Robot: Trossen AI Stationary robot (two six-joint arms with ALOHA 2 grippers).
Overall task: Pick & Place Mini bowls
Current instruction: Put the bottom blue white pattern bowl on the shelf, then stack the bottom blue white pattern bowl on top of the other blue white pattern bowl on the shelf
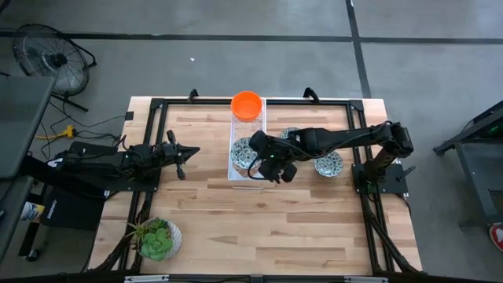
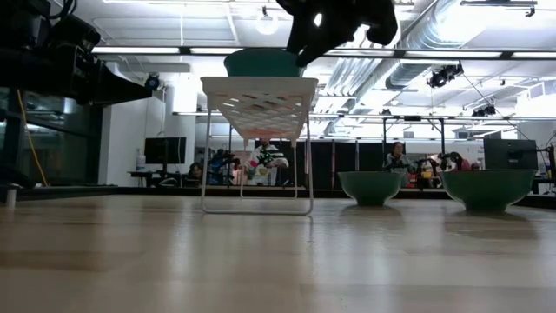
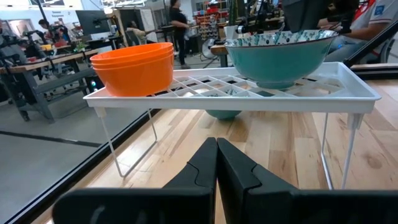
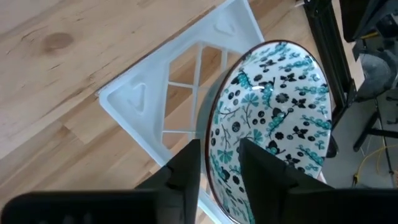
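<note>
A white wire rack [image 1: 233, 170] stands mid-table. A stack of orange bowls [image 1: 247, 104] [image 3: 134, 65] sits on its far end. One blue-grey patterned bowl [image 1: 242, 150] [image 3: 277, 56] rests upright by its base on the near end, with my right gripper [image 1: 256, 155] [image 4: 219, 168] at its rim. Two more patterned bowls [image 1: 328, 163] [image 1: 291, 134] stand on the table to the right of the rack. My left gripper [image 1: 189, 152] [image 3: 216, 155] is shut and holds nothing. It hovers left of the rack and points at it. My right gripper has let go of the patterned bowl and is open around its rim [image 4: 212, 163], on the side toward the table's right. One finger [image 4: 186, 171] is outside the wall and one finger [image 4: 261, 177] is inside. The fingers come from above, pointing down. The bowl stands upright on the rack's top [image 4: 143, 99].
A potted green plant [image 1: 157, 238] stands near the table's near left corner. The black frame rails [image 1: 161, 102] run along the table edges. Bare wood lies between the rack and the near edge. People and benches show in the room beyond.
</note>
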